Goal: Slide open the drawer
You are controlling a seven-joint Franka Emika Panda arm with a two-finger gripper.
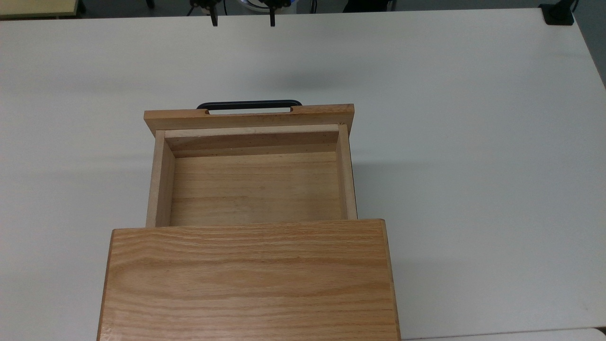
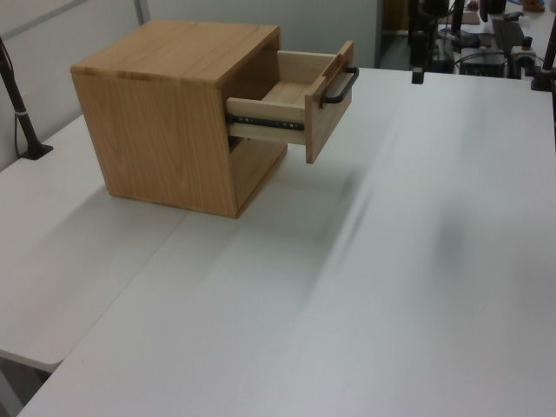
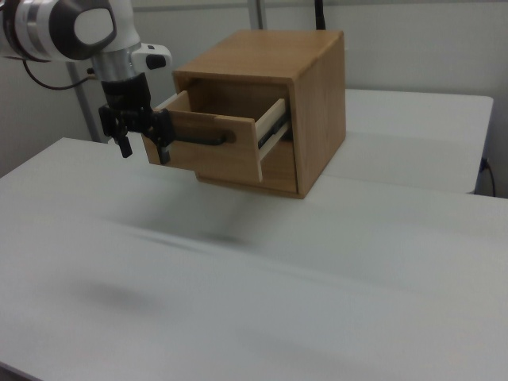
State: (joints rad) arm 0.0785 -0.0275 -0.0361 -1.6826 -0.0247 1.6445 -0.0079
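Observation:
The light oak drawer stands pulled well out of the oak cabinet, its tray bare inside. Its black bar handle runs along the front panel. In the right view the drawer hangs on its slide rail, and my gripper hovers open and empty beside the handle's left end. In the top view the gripper pokes in at the top edge, apart from the handle. One finger hangs beyond the drawer in the left view.
The cabinet sits on a wide white table. A black clamp grips the table's corner at the top view's upper right. A black pole stands at the left view's left edge. Dark equipment stands behind the table.

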